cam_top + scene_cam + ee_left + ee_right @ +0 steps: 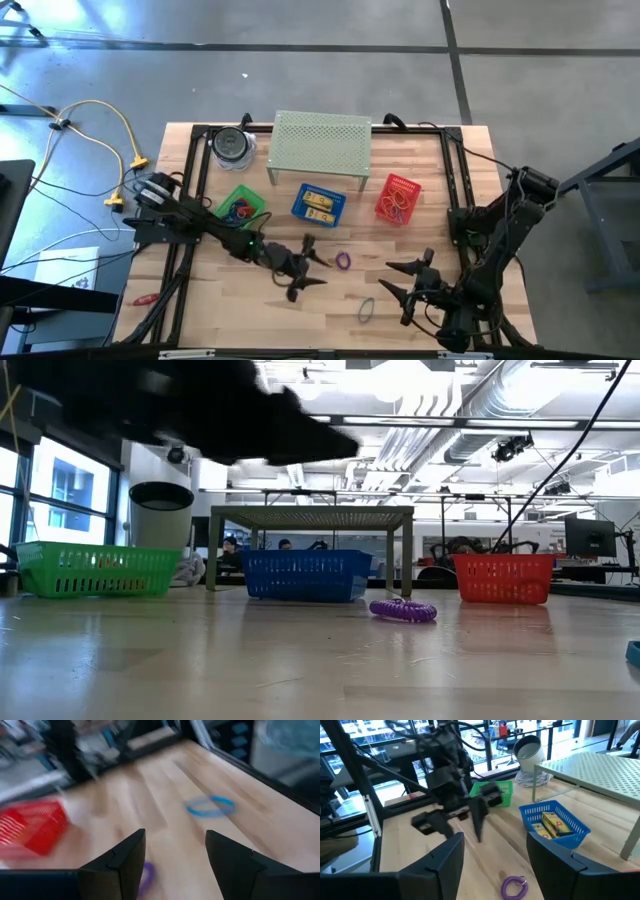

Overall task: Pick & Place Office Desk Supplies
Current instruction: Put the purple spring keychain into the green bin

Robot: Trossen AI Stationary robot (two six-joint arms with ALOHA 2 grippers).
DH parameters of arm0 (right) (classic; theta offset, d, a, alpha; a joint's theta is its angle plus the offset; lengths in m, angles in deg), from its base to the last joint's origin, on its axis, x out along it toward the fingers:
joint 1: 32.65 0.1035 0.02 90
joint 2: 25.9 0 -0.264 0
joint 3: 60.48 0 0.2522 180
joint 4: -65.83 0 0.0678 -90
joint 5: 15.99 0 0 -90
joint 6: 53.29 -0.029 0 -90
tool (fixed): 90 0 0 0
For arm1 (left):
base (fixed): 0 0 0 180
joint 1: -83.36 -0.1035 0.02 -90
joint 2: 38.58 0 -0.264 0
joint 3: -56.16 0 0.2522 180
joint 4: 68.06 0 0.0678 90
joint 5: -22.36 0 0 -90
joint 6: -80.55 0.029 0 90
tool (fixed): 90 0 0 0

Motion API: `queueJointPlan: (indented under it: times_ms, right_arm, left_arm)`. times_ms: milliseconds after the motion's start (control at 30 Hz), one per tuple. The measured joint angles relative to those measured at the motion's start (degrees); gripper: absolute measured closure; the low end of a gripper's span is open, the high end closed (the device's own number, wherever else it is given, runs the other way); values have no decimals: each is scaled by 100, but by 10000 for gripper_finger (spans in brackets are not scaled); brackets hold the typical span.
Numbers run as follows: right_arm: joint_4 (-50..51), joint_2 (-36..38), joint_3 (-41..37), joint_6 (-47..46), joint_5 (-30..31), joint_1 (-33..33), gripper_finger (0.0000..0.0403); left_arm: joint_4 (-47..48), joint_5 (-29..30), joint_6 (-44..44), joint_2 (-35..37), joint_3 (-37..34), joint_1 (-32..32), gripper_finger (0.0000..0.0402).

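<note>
Hovering: my left gripper (312, 268) hangs above the middle of the light wooden table (200, 300), its two dark fingers (117, 865) spread apart with nothing between them
Right gripper: my right gripper (405, 280) is near the front right part of the table, jaws standing apart, holding nothing
Purple coil: the small purple spiral loop (343, 261) lies flat on the wood between my two grippers, just beside the left one; it shows also in the low view (403, 609) and the right wrist view (514, 886)
Blue band: the thin blue oval loop (211, 806) lies flat on the table, apart from my left fingers; in the high view it is near the front edge (366, 309), close to my right gripper
Blue basket: the blue plastic mesh basket (319, 204) holds small yellow rectangular blocks (551, 823) and stands in front of the pale green perforated metal shelf (321, 143)
Green basket: the green plastic basket (240, 206) is to the left of the blue one, with coloured loops inside
Red basket: the red plastic basket (397, 198) is to the right of the blue one, with thin red band loops (394, 208) inside
</note>
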Motion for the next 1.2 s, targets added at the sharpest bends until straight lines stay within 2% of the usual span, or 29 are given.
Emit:
queueJointPlan:
  times_ms: [167,333,400,467,600,667,733,1067,1200]
  right_arm:
    - [-78,0,0,3,-52,0,198]
    - [-208,-27,0,-6,-381,0,198]
    - [-275,-66,0,-7,-449,0,198]
    - [-273,-105,0,-8,-441,0,198]
    - [-275,-111,0,16,-442,-51,198]
    - [-280,-111,0,18,-455,-79,198]
    - [-298,-111,0,18,-455,-81,198]
    - [-472,-111,0,23,-598,-66,198]
    - [-540,-111,2,110,-605,-64,198]
  left_arm:
    - [-1023,-315,55,-529,2,-335,203]
    - [-1001,-322,-124,-951,105,-546,203]
    - [-700,-306,-138,-961,313,-538,203]
    - [-8,-309,-359,-958,676,-518,203]
    - [2510,-462,-362,-940,1776,-515,203]
    - [3302,-322,-154,-998,2196,-515,203]
    - [3434,-201,-103,-1035,2319,-520,203]
    - [3163,-1062,307,-1282,2316,-836,203]
    - [3031,-1184,498,-1478,2316,-882,203]
